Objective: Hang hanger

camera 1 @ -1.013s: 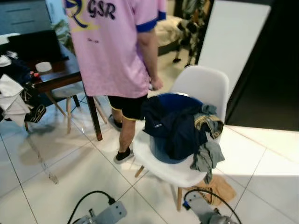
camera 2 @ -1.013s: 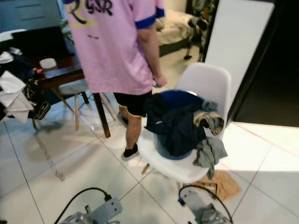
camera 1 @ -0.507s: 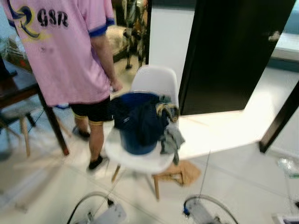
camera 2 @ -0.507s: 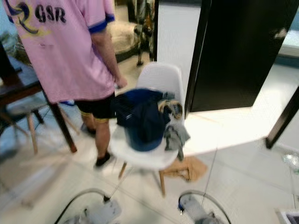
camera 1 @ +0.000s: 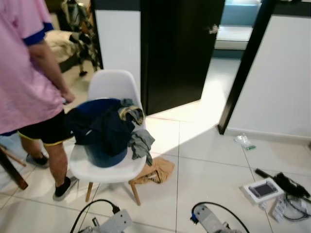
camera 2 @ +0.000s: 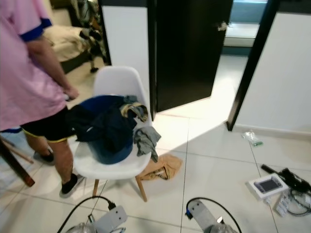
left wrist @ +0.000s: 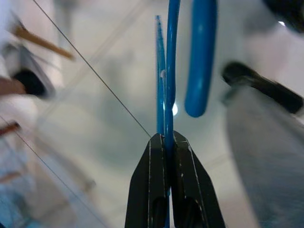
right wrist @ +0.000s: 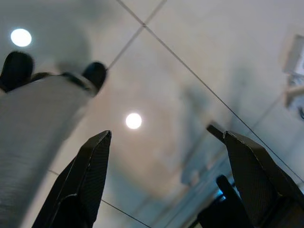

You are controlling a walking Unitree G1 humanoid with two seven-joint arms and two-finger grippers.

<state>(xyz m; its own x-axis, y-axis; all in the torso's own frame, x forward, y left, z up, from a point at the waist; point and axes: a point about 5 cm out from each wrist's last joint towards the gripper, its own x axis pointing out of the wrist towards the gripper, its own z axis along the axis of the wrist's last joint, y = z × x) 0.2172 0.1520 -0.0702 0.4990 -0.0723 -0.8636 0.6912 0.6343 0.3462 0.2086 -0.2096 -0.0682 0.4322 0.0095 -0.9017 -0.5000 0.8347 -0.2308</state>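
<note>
Left gripper (left wrist: 166,142) clamped shut on blue hanger (left wrist: 167,76), long axis running straight out past fingertips, hook end near wrist. Right gripper (right wrist: 166,137) spread wide, empty, over floor tiles. Left arm carries hanger; no rail visible.

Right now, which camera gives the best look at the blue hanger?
The left wrist view: the blue hanger stands close up, its thin bar pinched between the shut fingers of the left tool, its thicker hook beside it. The head views show the chair and floor, the right wrist view floor tiles.
</note>
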